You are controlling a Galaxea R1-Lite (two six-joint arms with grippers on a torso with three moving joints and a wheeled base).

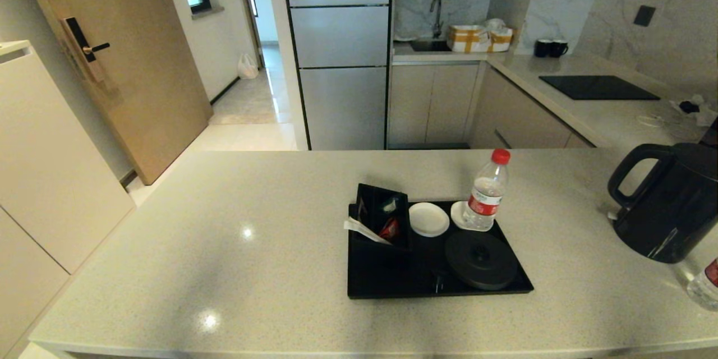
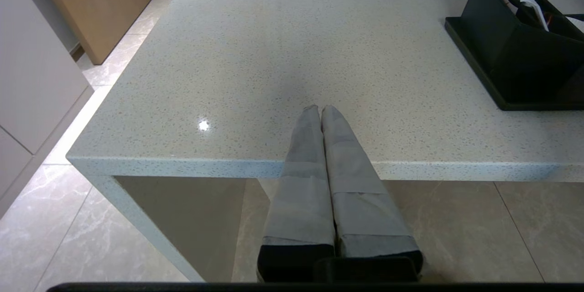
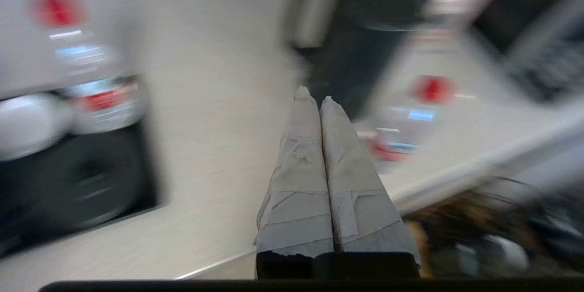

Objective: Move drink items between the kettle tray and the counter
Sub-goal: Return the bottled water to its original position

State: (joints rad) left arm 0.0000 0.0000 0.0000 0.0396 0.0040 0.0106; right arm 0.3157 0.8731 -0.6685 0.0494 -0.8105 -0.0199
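The black kettle tray [image 1: 387,283] lies mid-counter, its round dark kettle base [image 1: 481,259] bare. A red-capped water bottle [image 1: 486,193] stands upright on a white coaster at the tray's far right corner. The dark kettle [image 1: 667,202] stands on the beige counter [image 1: 224,235] at the far right, off the tray. A second bottle [image 1: 705,286] stands at the right edge. Neither arm shows in the head view. My left gripper [image 2: 319,108] is shut and empty over the counter's near edge. My right gripper [image 3: 315,93] is shut and empty, short of the kettle [image 3: 360,32] and second bottle [image 3: 410,118].
A black box of sachets [image 1: 381,219] stands on the tray's left side, with a bare white coaster [image 1: 429,219] next to it. A black cooktop panel [image 1: 597,87] lies on the far side counter. The counter's near edge [image 2: 182,166] drops to the tiled floor.
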